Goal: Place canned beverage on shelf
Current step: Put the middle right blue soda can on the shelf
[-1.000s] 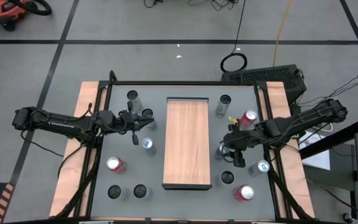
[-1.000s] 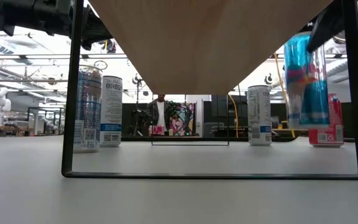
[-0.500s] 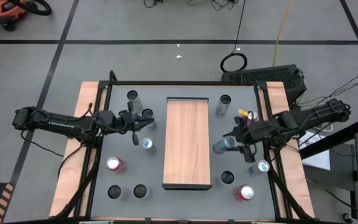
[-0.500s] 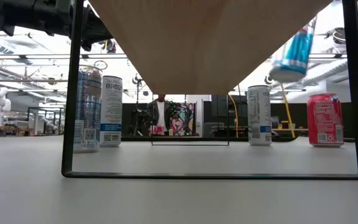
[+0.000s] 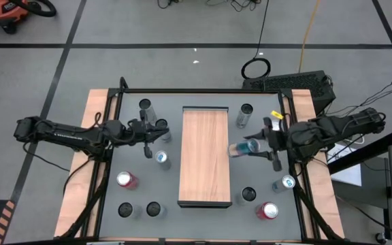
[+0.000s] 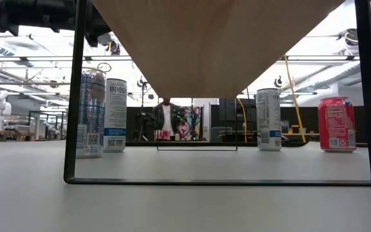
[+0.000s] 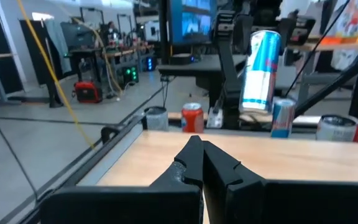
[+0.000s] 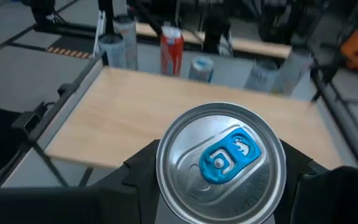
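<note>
A grey worktop [image 5: 131, 197] carries the wood-grain shelf [image 5: 205, 156] at its middle, its board bare, with upright cans on both sides, among them a red can [image 5: 126, 180] on the left

You see a shelf [image 5: 205, 156] of light-brown wood grain with a dark rim, sitting on a grey counter [image 5: 135, 163] edged with pale wood strips. The can [image 7: 260, 71] held in the black right pincer [image 5: 256, 145] is blue and silver with a red mark, and its silver lid carries a blue tab [image 8: 221, 157]. A red can [image 6: 336, 124] has white lettering, and another red can [image 5: 127, 180] shows a silver top. The left pincer [image 7: 201, 163] is matte black.
</note>
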Robot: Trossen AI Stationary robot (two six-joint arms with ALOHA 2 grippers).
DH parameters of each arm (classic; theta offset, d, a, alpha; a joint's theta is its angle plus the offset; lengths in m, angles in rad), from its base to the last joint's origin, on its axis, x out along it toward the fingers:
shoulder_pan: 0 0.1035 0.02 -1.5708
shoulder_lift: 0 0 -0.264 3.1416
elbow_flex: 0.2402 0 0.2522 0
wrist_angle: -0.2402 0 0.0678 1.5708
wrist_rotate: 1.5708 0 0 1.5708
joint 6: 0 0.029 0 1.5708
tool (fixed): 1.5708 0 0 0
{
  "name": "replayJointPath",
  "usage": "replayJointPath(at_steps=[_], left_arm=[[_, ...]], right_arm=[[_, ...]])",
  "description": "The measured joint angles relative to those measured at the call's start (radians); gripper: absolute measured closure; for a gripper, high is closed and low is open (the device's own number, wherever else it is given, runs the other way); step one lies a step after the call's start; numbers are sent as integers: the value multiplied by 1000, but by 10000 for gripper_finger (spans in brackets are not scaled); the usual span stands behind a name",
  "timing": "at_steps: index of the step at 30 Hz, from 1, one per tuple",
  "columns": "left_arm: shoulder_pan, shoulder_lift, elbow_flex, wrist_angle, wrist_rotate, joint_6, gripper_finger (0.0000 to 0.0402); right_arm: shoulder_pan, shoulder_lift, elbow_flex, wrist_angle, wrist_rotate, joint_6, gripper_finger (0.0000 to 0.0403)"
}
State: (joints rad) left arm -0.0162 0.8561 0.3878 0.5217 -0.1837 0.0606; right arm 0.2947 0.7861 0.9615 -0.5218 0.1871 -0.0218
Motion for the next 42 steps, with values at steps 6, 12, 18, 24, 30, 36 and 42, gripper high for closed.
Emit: replayJointPath(at_steps=[6, 12, 18, 24, 30, 36, 42], left_arm=[[-2, 66, 0, 106, 12, 22, 402], [-26, 145, 0, 230, 26, 66, 373], [-47, 201, 0, 365, 34, 104, 282], [-70, 264, 31, 438, 34, 133, 181], [-108, 369, 113, 436, 55, 180, 112], [-139, 475, 166, 434, 53, 289, 86], [-140, 532, 207, 435, -4, 295, 83]], right_arm=[[0, 42, 0, 160, 1, -130, 231], [0, 101, 0, 262, 55, -204, 232], [-1, 151, 0, 362, 55, -251, 232], [-1, 211, 0, 477, 46, -347, 232], [-1, 271, 0, 511, -7, -472, 232], [-1, 299, 0, 541, -3, -477, 232], [-1, 299, 0, 551, -3, -485, 232]])
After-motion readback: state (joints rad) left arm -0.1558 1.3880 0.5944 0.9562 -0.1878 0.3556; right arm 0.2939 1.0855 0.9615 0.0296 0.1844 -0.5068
